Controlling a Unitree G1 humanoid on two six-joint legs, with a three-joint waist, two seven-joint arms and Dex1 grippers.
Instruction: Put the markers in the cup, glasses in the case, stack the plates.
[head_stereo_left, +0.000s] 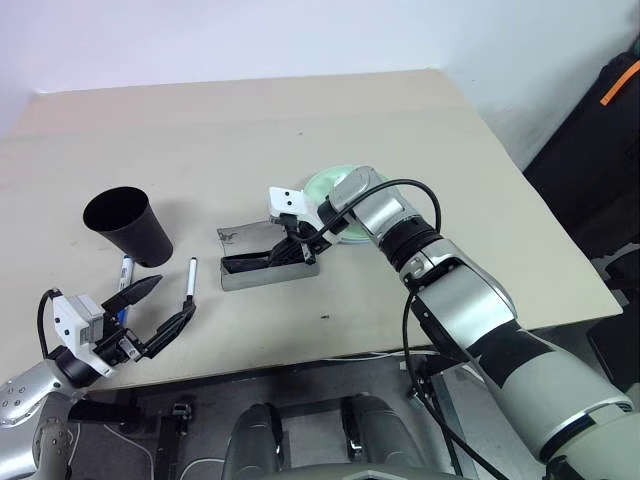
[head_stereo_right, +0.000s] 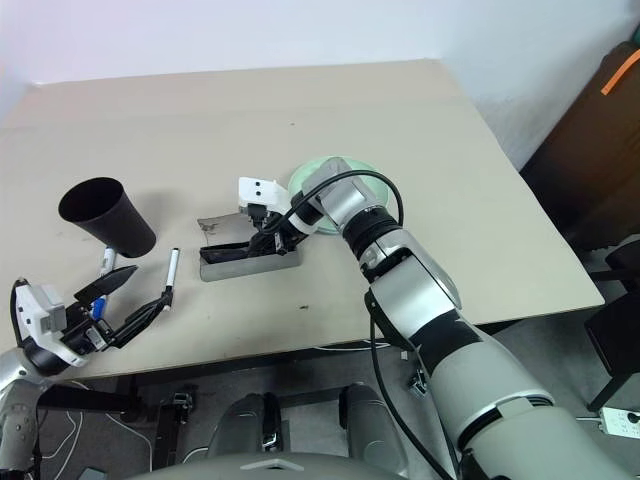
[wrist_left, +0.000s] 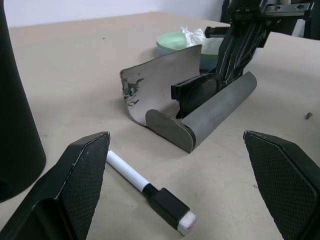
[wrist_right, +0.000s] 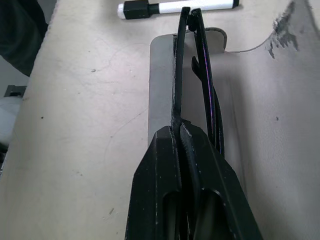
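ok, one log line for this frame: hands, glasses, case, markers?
right hand: shut on glasses, lowering into open case | left hand: open, near markers | cup: upright | markers: on table

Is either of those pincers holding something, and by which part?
The right pincer grips the folded glasses by their frame, over the open case. The left pincer is open, holding nothing.

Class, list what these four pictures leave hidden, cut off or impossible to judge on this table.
- Plates: head views, the right arm covers most; whether two are stacked cannot be told.
- Blue marker: mostly behind the cup and the left gripper.
- Glasses: right wrist view, edge-on in the right gripper; lenses unseen.
- Cup interior: too dark.
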